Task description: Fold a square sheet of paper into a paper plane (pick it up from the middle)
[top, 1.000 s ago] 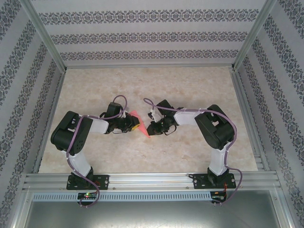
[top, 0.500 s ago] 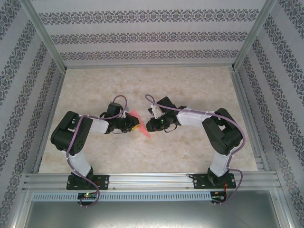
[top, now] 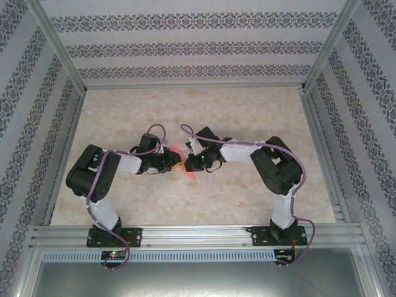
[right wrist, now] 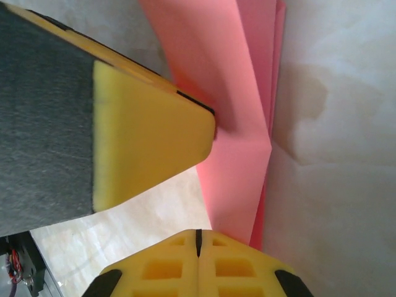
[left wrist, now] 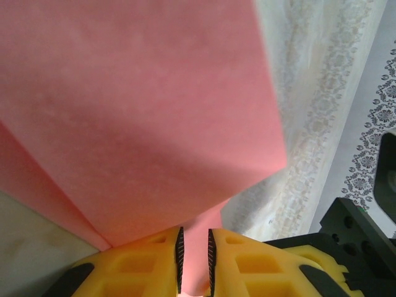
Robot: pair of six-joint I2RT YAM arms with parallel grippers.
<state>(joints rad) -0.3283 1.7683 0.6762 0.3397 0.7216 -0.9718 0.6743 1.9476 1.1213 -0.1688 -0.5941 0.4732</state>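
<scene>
The square sheet of paper is folded into a slim, layered pink-red paper plane [top: 190,176]. My left gripper [top: 177,164] holds it down at the middle of the table. In the left wrist view the paper [left wrist: 142,117] fans out ahead, and a strip of it runs down between the yellow fingers of the left gripper [left wrist: 193,234], which is slightly open around it. My right gripper [top: 189,166] sits close against the paper from the right. In the right wrist view the right gripper [right wrist: 198,235] is shut with nothing between its fingers. The folded layers [right wrist: 238,130] lie just ahead and to its right, and a yellow finger [right wrist: 148,139] of the left gripper presses on them.
The marbled tabletop [top: 204,117] stretches behind both arms. Patterned walls and metal rails [top: 69,148] close it in on the sides and back. The metal base rail [top: 198,235] runs along the near edge.
My right arm has swung left toward the paper and its jaws have closed fully. The left arm and the held paper have stayed in place.
</scene>
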